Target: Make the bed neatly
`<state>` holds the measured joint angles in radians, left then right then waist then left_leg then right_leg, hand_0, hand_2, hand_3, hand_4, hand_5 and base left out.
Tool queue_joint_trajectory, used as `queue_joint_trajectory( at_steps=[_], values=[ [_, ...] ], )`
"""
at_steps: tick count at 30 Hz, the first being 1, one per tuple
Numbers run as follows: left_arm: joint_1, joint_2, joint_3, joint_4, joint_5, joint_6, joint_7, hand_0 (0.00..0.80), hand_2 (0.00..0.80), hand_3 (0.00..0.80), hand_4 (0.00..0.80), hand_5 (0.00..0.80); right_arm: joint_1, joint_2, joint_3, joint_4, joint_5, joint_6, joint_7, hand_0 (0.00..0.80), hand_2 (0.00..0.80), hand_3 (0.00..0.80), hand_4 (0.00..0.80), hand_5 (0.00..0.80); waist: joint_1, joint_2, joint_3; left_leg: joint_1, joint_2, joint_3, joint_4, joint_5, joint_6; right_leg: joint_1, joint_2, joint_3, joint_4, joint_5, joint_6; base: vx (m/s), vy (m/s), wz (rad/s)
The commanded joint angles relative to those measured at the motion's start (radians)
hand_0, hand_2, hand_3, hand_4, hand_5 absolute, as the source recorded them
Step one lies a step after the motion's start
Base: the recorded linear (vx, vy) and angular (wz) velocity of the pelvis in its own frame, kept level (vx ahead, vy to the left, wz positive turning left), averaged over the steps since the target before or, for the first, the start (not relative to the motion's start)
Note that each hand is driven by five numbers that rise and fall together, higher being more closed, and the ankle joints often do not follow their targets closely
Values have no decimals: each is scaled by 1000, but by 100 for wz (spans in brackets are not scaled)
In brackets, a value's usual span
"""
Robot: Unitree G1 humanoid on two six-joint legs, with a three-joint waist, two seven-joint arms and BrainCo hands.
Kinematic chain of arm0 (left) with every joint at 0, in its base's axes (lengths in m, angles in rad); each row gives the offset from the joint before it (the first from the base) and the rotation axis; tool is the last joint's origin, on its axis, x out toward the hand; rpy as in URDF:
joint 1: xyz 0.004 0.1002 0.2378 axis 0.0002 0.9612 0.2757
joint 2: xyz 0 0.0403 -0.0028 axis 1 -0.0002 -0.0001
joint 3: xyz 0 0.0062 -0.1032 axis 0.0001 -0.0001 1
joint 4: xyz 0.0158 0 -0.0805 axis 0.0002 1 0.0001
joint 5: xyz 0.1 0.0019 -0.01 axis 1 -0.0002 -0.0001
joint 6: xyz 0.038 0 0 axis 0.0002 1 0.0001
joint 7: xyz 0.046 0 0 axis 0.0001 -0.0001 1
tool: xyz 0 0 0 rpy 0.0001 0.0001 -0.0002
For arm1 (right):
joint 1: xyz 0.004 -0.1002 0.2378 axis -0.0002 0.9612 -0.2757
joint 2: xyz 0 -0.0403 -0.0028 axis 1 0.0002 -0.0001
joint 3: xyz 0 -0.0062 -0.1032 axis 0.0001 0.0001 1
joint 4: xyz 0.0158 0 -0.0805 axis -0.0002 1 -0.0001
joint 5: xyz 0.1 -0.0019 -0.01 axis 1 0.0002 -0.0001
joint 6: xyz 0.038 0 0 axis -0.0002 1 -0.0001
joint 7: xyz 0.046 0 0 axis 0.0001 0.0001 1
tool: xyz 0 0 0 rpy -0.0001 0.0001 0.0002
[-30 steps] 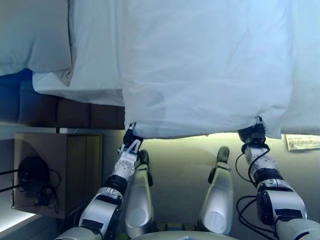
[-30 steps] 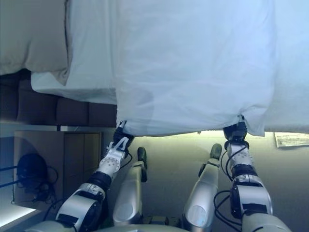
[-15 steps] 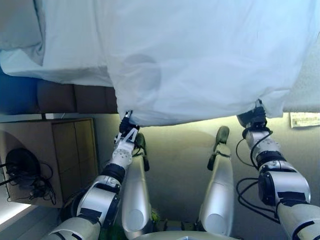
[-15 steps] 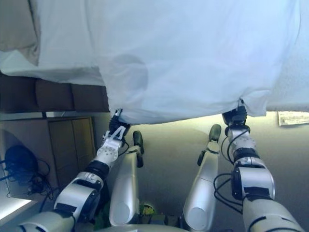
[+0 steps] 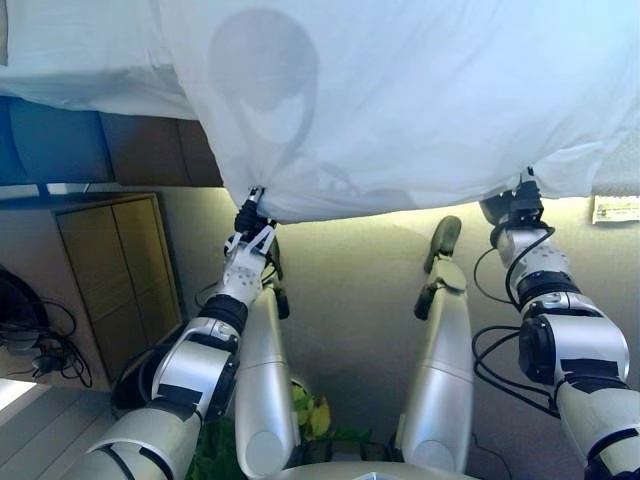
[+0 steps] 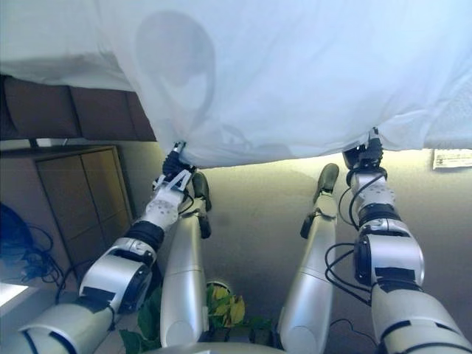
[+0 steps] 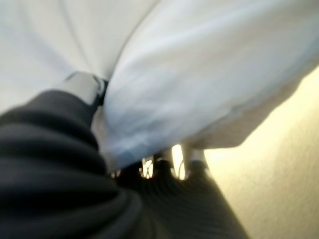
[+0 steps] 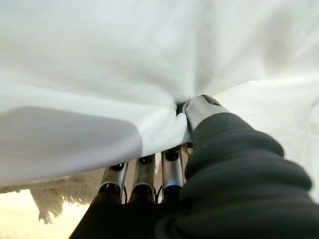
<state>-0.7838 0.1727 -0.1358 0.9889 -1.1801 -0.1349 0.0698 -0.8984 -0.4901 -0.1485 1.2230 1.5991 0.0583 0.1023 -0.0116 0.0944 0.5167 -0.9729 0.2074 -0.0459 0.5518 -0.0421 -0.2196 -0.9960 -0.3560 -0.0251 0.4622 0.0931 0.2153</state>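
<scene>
A white duvet (image 5: pixel 420 90) hangs off the bed's near edge and fills the upper part of both eye views. My left hand (image 5: pixel 250 225) grips its lower edge on the left. My right hand (image 5: pixel 515 205) grips that edge on the right. In the left wrist view the thumb (image 7: pixel 84 87) presses into the white cloth (image 7: pixel 199 84). The right wrist view has the thumb (image 8: pixel 199 107) pinching the duvet (image 8: pixel 124 64) against the fingers (image 8: pixel 144 172). The cloth edge is stretched between both hands.
A brown padded bed base (image 5: pixel 130 150) shows at the upper left under the duvet. A wooden nightstand (image 5: pixel 110 270) stands at the left, with dark cables (image 5: pixel 30 340) on top of it. A fringed cream cloth (image 8: pixel 50 196) hangs below the duvet. Beige carpet (image 5: pixel 350 290) lies underfoot.
The whole picture has shifted: the camera moved, so the pillow at the upper left is out of view. Both hands keep their grip on the duvet edge, now higher in view.
</scene>
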Motion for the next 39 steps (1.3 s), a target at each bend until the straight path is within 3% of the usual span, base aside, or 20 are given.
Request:
queue_joint_trajectory(
  at_steps=[1,4,6,7,8,9,16,20,22,25,28,32,39],
  values=[
    [17,65,60,159,100,40,110,800,800,800,800,800,120,-9,13,97,-97,5,-111,800,800,800,800,800,-4,19,3,-98,-24,24,-41,168,49,-36,-14,41,54,5,17,-6,51,-4],
    [12,97,44,226,198,89,165,800,800,800,800,800,139,-28,22,122,-118,33,-179,800,800,800,800,800,-10,18,3,-96,-19,24,-51,173,45,-35,-17,41,36,16,22,-4,50,-3],
    [24,122,38,281,253,155,196,800,800,800,800,800,174,-53,16,152,-117,89,-181,800,800,800,800,800,-16,19,3,-92,-13,28,-54,171,44,-33,-18,41,29,14,24,13,73,-4],
    [34,133,39,310,266,170,201,706,706,706,706,706,199,-60,17,165,-114,129,-162,800,800,800,800,800,-21,19,3,-89,-11,29,-55,169,44,-34,-15,43,28,13,22,16,85,-5],
    [39,139,42,324,269,180,195,0,0,0,0,0,211,-63,18,171,-112,156,-162,326,326,326,326,326,-23,18,3,-86,-11,30,-55,168,44,-34,-13,46,29,12,21,21,89,-5],
    [44,152,51,342,273,205,183,0,0,0,0,0,226,-69,18,176,-108,177,-195,0,0,0,0,0,-28,18,3,-83,-8,34,-55,166,45,-34,-11,48,29,10,19,21,80,-5],
    [93,169,60,383,294,255,200,0,0,0,0,0,322,-114,-3,224,20,233,-424,0,0,0,0,0,-33,15,3,-54,-7,46,-79,166,45,-6,-24,42,-18,27,27,6,19,-2],
    [132,207,74,387,260,253,212,0,0,0,0,0,386,-130,-23,223,118,216,-499,0,0,0,0,0,-39,14,3,-21,-2,59,-113,179,45,27,-31,32,-52,34,33,27,22,-3],
    [153,215,84,363,208,221,205,0,0,0,0,0,413,-131,-30,221,181,188,-436,0,0,0,0,0,-39,19,3,4,-1,67,-130,183,47,48,-35,28,-66,37,34,48,56,-6],
    [186,220,109,282,125,145,162,0,0,0,0,0,435,-110,-41,163,194,132,-248,0,0,0,0,0,-40,22,3,56,-8,75,-150,182,49,94,-44,22,-88,44,35,43,32,-3],
    [262,201,142,146,47,30,49,0,0,0,0,0,495,-46,-77,-20,123,18,-85,0,0,0,0,0,-43,11,3,118,-18,80,-161,173,47,161,-51,13,-111,50,31,19,-21,0],
    [355,151,157,-39,-22,-50,-83,0,0,0,0,0,551,29,-110,-175,45,-71,31,0,0,0,0,0,-33,-1,3,218,-30,79,-186,161,48,277,-66,-15,-153,59,27,29,-77,4],
    [440,119,141,-297,-42,-79,-148,0,0,0,0,0,601,123,-99,-444,-100,-221,121,0,0,0,0,0,-19,-24,3,423,-32,93,-257,150,55,494,-77,-59,-222,72,24,65,-70,8]
  ],
)
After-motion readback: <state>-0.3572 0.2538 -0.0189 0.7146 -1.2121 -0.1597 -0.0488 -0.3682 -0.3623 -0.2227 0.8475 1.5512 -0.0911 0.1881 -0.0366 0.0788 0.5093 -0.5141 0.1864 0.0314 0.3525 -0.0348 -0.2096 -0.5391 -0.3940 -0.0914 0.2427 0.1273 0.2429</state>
